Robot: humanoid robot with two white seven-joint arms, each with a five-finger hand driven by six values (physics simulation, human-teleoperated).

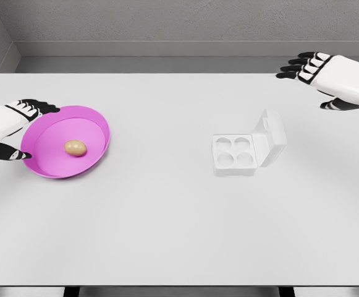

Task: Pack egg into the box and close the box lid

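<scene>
One egg (75, 147): fragile, smooth; grip gently around its middle.
Box (235, 154): lid up.
Left hand (9, 127): fingers spread, empty.
Right hand (333, 79): same.

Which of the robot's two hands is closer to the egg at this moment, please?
The left hand, at the rim of the pink bowl holding the egg; the right hand hovers far off beyond the open box.
</scene>
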